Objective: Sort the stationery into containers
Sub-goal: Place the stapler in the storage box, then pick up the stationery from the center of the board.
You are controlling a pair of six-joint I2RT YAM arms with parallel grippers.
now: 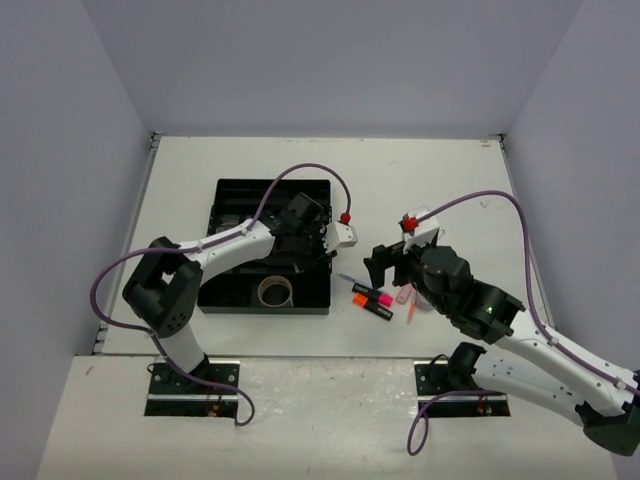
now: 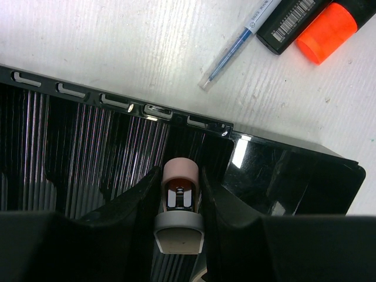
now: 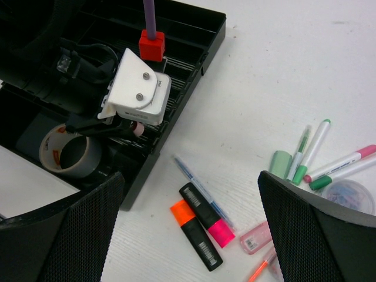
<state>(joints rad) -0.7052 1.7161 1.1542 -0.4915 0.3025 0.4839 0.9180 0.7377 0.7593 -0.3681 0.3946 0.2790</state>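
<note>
Stationery sat in two places when I checked the feeds. A short pink-tipped piece [image 2: 178,197] was pinched between the drawn-in fingers of the left tool [image 2: 179,176]. It hung over the ribbed narrow slots of the black organiser tray [image 2: 129,104], just inside the rim that faced the loose items. The grey tape roll [image 1: 274,292] lay flat in the wide near section of that tray.

Outside the rim, on the white surface [image 1: 420,180], a thin blue pen [image 2: 234,48] lay nearest the tray's edge, with a strip of bare surface between them. Beside the pen lay the pink highlighter [image 3: 218,230] and the orange highlighter [image 3: 183,212], touching side by side. Further right I saw green-capped pens [image 3: 306,158] and a clear round tub [image 3: 348,195], the tub partly hidden behind a finger.

The right tool [image 1: 385,266] hovered near this loose group, its fingers spread wide with nothing between them. Beyond the tray's far edge, the surface ran open to the far wall [image 1: 330,60].
</note>
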